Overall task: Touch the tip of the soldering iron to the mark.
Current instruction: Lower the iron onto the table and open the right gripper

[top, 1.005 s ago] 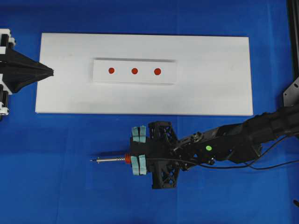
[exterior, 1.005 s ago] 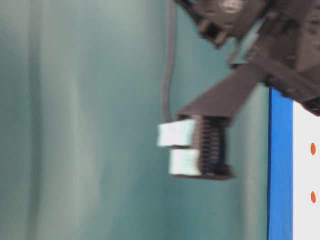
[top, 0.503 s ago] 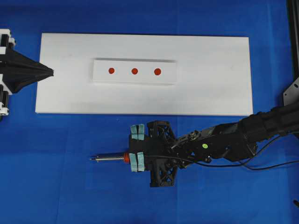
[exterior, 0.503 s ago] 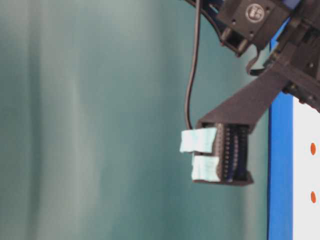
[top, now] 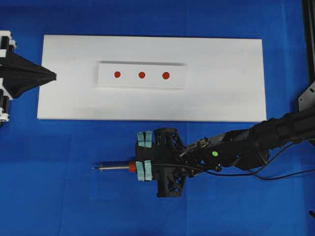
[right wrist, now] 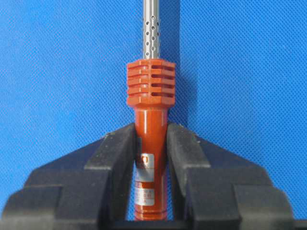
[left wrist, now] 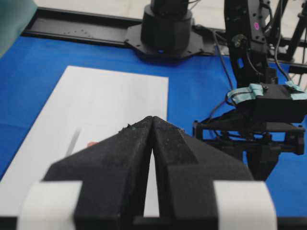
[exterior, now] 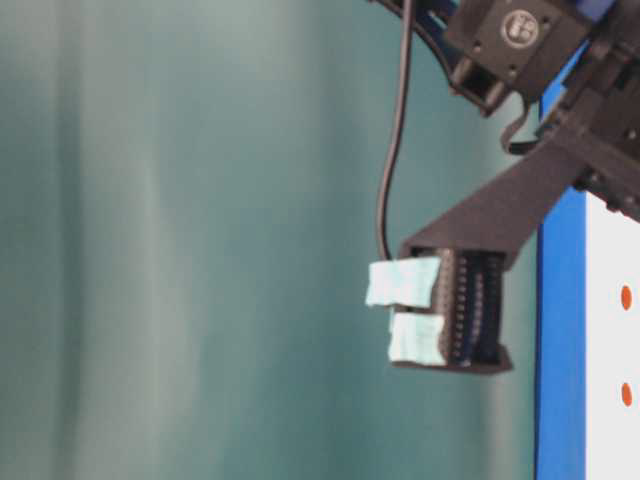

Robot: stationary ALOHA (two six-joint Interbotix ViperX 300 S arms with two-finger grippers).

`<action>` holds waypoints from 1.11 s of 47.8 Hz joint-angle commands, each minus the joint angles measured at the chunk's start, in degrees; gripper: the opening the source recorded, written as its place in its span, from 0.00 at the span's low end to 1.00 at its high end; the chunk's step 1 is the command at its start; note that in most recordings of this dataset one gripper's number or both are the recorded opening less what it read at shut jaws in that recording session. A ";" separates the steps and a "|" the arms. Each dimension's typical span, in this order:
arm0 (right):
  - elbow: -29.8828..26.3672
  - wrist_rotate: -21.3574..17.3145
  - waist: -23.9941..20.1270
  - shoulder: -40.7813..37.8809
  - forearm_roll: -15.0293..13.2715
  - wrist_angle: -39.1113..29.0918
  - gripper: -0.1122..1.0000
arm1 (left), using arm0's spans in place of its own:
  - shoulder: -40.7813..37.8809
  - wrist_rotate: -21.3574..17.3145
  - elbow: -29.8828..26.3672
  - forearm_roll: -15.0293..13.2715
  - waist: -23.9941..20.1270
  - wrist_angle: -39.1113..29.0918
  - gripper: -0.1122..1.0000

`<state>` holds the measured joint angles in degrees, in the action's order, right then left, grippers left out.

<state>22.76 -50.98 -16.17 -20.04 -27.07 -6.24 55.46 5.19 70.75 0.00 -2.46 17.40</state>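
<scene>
The soldering iron [top: 115, 167] lies level just over the blue cloth, in front of the white board, with its tip pointing left. My right gripper [top: 141, 164] is shut on its red-orange handle [right wrist: 149, 143], both jaws against the handle behind the ribbed collar. The mark [top: 141, 74] is the centre red dot on the white strip [top: 106, 78], well away from the tip. My left gripper [top: 54, 75] rests shut at the board's left edge with nothing in it. Its closed jaws [left wrist: 152, 120] fill the left wrist view.
The white board [top: 221, 98] lies across the middle of the blue cloth. The iron's black cord [top: 246, 173] trails right along the right arm. A black frame post [top: 309, 44] stands at the right edge. The right arm's base [left wrist: 165, 28] stands beyond the board.
My right gripper has sunk closer to the cloth with the iron and slid a little to the left. The left gripper has not moved.
</scene>
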 commanded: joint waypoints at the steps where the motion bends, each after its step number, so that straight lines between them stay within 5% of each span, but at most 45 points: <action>1: -0.79 0.00 0.09 0.79 0.35 0.09 0.29 | -0.09 0.00 -0.62 0.09 0.09 0.26 0.10; 10: -1.93 0.09 -0.18 1.05 0.44 -2.72 0.80 | -0.18 0.00 -0.62 0.09 0.18 0.26 0.10; 14: -2.37 0.18 -0.26 1.76 0.44 -5.10 0.94 | -0.18 0.00 -0.53 0.09 0.18 0.26 0.10; 35: -2.81 0.97 -2.64 16.00 -2.02 -17.14 0.93 | -0.18 0.00 -0.62 0.09 0.09 0.26 0.10; 53: -2.37 1.05 -1.49 17.05 -4.39 -18.90 0.93 | -0.18 0.09 -0.62 0.09 0.18 0.26 0.10</action>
<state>21.09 -49.92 -18.54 -4.75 -30.67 -25.14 55.55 5.19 70.75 0.09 -2.37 17.40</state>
